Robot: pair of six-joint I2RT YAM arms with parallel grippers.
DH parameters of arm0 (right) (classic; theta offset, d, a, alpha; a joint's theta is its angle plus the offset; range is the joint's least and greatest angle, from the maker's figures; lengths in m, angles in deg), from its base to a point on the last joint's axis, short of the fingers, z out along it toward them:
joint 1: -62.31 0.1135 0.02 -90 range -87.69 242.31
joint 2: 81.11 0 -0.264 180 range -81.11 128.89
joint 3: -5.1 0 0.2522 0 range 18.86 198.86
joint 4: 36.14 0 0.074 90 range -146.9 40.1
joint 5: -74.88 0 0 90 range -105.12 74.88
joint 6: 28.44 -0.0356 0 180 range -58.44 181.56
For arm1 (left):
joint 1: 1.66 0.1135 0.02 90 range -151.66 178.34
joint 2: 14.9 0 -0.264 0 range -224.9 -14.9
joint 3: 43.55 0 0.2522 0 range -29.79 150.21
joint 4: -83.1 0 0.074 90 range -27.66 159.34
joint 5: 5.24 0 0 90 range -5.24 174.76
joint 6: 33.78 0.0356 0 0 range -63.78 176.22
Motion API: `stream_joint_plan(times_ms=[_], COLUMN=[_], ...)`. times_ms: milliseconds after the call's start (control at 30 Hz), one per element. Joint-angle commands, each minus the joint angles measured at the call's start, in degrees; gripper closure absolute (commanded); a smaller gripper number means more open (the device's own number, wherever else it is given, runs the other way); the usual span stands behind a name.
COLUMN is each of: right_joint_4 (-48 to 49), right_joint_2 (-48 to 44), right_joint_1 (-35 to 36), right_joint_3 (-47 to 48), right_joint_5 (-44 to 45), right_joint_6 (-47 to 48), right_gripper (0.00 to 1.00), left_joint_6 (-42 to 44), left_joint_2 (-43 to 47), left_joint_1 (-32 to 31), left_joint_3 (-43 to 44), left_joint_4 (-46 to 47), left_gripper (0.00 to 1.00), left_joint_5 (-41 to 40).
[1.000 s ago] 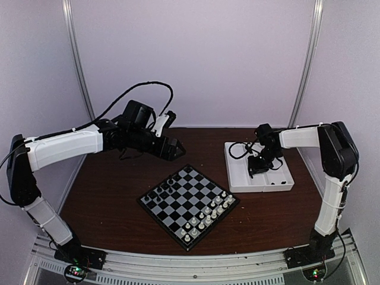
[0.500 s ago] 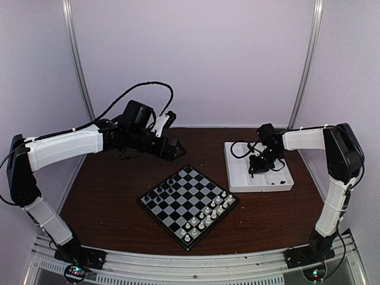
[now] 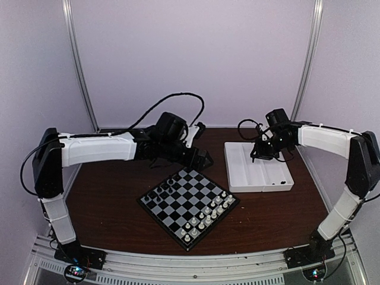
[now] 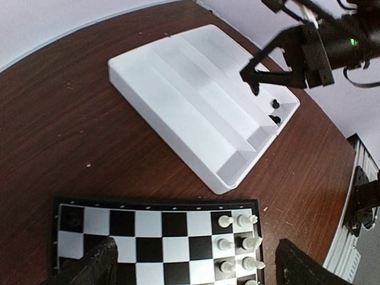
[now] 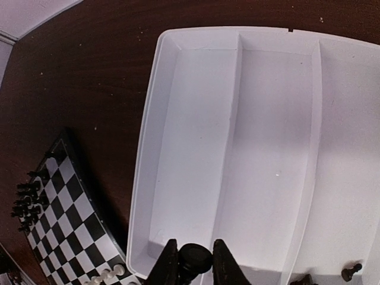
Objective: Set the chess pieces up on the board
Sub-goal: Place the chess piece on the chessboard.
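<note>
Right fingers (image 5: 168, 266) raised off tray (image 5: 146, 178) holding black piece (image 5: 193, 257), left arm (image 3: 95, 148) swung toward board (image 3: 178, 202)

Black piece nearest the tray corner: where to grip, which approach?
Grip the black piece by its top, coming straight down. It sits low in the end compartment of the tray, with walls close by and a second piece right beside it, so a side approach looks blocked.

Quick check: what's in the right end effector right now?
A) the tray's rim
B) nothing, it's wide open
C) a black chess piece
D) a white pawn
C: the wrist view shows the right end effector closed on a black chess piece, over the white tray.
</note>
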Motion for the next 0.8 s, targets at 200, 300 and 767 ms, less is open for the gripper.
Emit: stream_joint_plan(times_ms=[200,300,767], right_joint_4=[7.4,10.1,22.4], right_joint_2=[-9.3,-11.3,-17.5], right_joint_1=[2.9,3.5,9.1], right_joint_3=[-6.3,-8.7,-17.5], right_joint_5=[-10.5,-10.5,-8.8], right_joint_6=[-19.3,-23.8,-37.7], right_gripper=[0.80,0.81,0.82], left_joint_6=[12.8,18.2,29.9], left_joint_2=[-9.2,-10.9,-16.5], left_joint_1=[-8.8,-10.5,-11.1], left_joint_3=[7.3,4.3,-3.8], left_joint_4=[10.2,20.0,53.1], left_gripper=[0.10,0.11,0.19], left_joint_5=[-15.0,-19.9,-17.0])
